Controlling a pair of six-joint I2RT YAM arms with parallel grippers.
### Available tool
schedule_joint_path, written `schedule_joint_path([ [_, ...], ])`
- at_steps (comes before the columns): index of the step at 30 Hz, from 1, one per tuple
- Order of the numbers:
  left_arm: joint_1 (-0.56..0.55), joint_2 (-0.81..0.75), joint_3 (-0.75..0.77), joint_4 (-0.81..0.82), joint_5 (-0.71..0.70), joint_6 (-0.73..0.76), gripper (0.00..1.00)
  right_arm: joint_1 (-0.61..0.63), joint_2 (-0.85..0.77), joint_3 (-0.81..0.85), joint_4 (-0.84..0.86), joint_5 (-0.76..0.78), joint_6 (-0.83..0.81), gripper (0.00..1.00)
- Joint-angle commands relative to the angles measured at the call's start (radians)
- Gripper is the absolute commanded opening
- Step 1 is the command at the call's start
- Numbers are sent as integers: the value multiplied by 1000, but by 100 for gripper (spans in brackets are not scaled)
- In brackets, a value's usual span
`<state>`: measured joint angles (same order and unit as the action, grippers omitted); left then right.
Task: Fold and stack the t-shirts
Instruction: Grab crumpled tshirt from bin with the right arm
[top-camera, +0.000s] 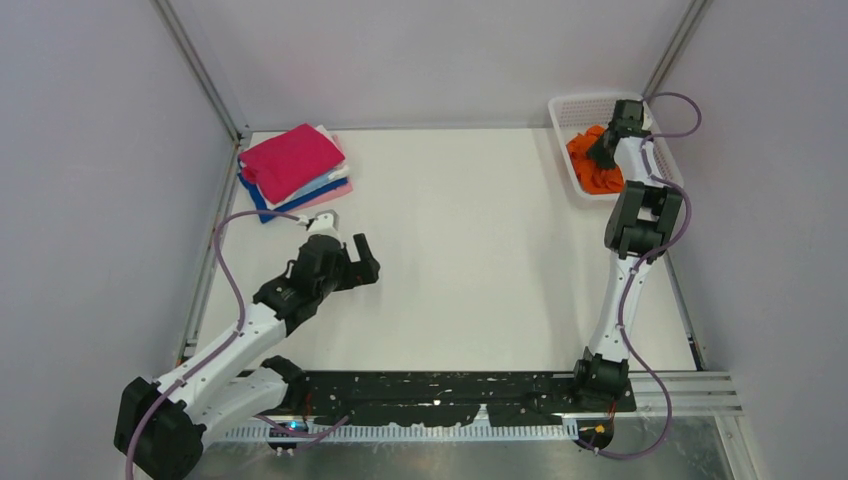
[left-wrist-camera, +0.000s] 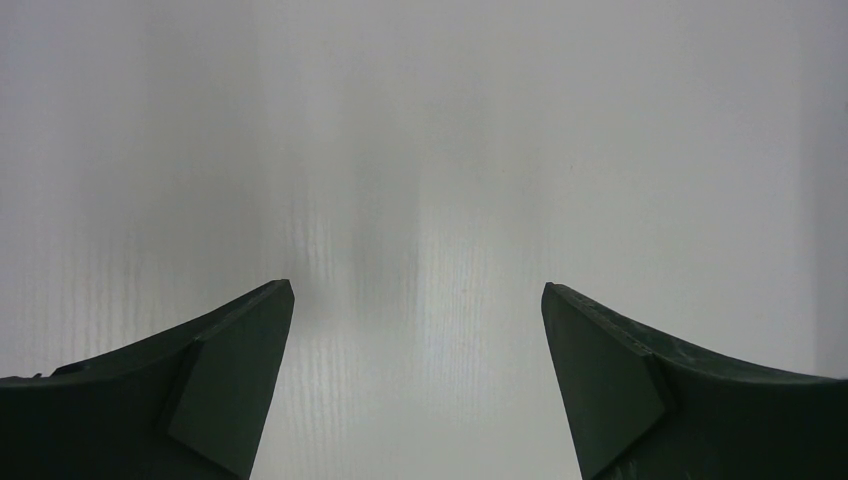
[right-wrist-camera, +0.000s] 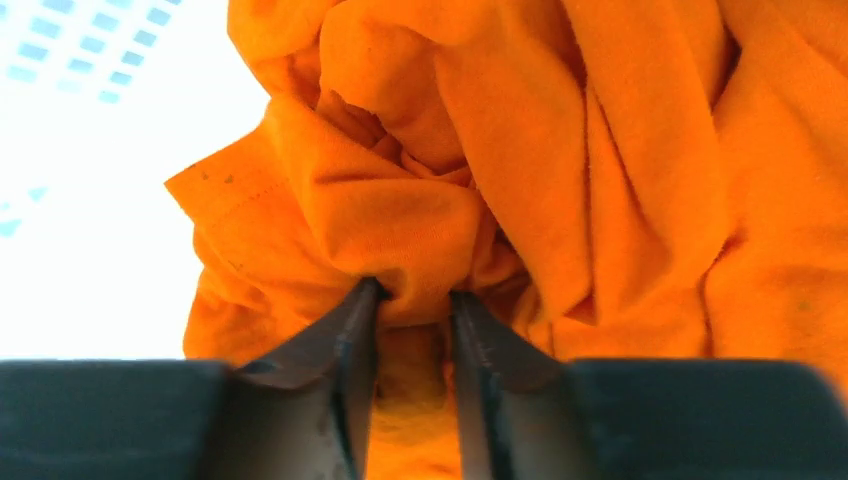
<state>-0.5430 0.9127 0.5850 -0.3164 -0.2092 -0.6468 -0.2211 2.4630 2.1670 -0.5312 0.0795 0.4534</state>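
Two arms, only one busy. Right fingers (right-wrist-camera: 352, 335) are down in the basket (top-camera: 562, 125), pinched narrow on a bunched fold of the orange shirt (right-wrist-camera: 560, 170), which sits crumpled inside it. Left fingers (left-wrist-camera: 235, 345) hang spread wide over bare bench (top-camera: 470, 250), well away from the basket, gripping nothing. Folded stack (top-camera: 293, 160), magenta on top, sits in the far corner opposite the basket.
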Motion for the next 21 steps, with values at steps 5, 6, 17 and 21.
schedule_joint_path([
  [5, -2, -17, 39, 52, -4, 3, 100, 2, -117, 3, 104, -43, -2, 6],
  [6, -2, -24, 38, 54, -2, 1, 100, 2, -159, 0, 129, -51, -18, 5],
  [17, -1, -132, -27, 75, 30, -33, 100, 15, -633, -162, 290, -258, -109, 5],
  [21, -1, -191, -55, 71, 40, -46, 100, 54, -787, -216, 322, -367, -127, 5],
])
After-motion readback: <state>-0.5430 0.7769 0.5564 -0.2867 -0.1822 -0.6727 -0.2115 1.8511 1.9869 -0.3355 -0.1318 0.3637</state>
